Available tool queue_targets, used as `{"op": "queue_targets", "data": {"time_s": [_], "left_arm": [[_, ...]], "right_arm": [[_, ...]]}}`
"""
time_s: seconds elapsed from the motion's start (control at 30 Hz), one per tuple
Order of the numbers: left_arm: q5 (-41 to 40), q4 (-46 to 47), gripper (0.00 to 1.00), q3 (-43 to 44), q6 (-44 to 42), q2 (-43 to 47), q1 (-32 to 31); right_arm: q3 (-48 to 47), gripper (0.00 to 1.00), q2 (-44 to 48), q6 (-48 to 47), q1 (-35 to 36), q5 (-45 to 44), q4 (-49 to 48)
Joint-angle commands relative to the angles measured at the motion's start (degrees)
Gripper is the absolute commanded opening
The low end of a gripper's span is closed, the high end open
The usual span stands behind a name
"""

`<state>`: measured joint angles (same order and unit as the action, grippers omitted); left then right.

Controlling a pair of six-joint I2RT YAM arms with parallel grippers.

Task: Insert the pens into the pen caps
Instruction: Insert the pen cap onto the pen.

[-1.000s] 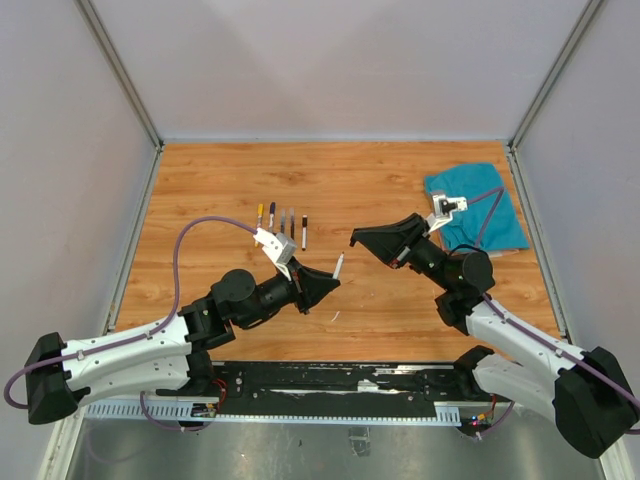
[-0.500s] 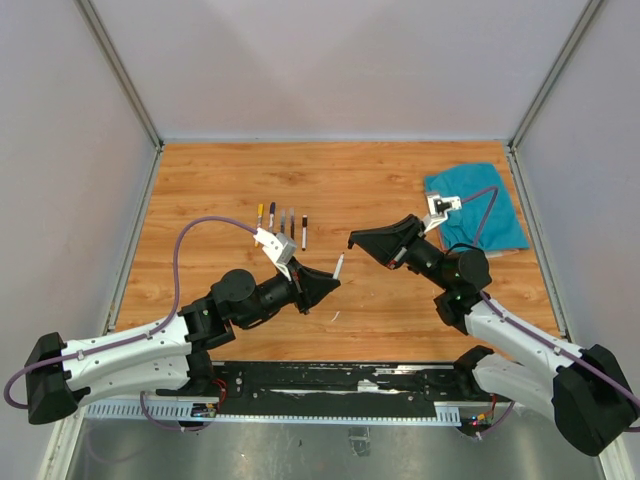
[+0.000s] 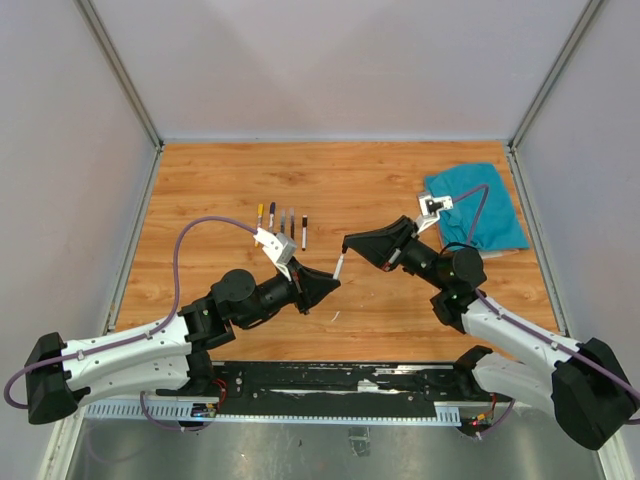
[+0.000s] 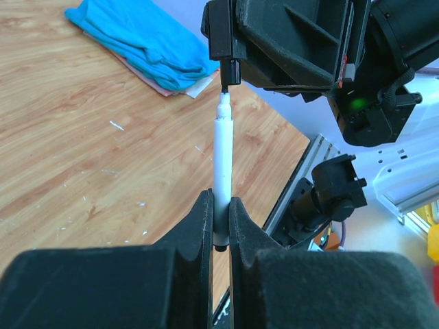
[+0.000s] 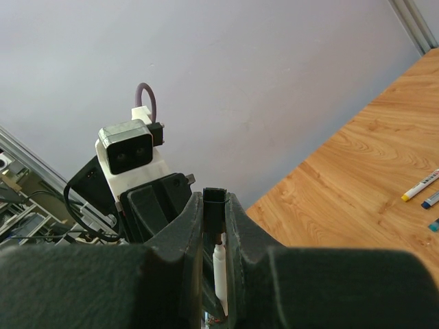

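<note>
"Pen colour, from where you stand?"

"White. It's a slim white plastic pen (image 4: 221, 157) with a narrower neck and a thin dark nib. In the left wrist view it stands nearly upright. The left gripper (image 4: 219, 199) has its black fingers pinched on the lower barrel, holding it up off the wooden table (image 4: 82, 137)."

"And the cap?"

"A stubby black cylindrical cap (image 4: 231, 70), clamped tight in the right gripper (image 5: 214, 200), directly over the nib. The nib meets the cap's mouth. Whether it is inside, I cannot tell."

"Does the overhead view settle that?"

"No. From up there the pen is only a pale sliver between the two grippers, over mid-table, and the cap is too small to pick out. It does show a row of five thin pens (image 3: 283, 222) lying side by side farther back on the left, and a crumpled teal cloth (image 3: 478, 205) at the back right."

"Right wrist view?"

"It looks along its own fingers. The cap is squeezed between them with the white barrel below, and the left arm's pale wrist camera (image 5: 127, 147) is behind."
</note>
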<state>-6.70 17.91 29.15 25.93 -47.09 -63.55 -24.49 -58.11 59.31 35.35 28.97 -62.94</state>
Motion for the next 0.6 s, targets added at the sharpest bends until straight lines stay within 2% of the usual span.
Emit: {"op": "queue_targets", "data": {"time_s": [0.0, 0.57], "left_arm": [[0.2, 2.6, 0.01, -0.1, -0.6, 0.4, -0.4], [-0.8, 2.0, 0.00, -0.4, -0.6, 1.3, -0.5]], "right_arm": [[-1.8, 0.01, -0.2, -1.3, 1.5, 1.1, -2.0], [-0.1, 0.01, 0.3, -1.9, 1.8, 0.0, -1.1]]}}
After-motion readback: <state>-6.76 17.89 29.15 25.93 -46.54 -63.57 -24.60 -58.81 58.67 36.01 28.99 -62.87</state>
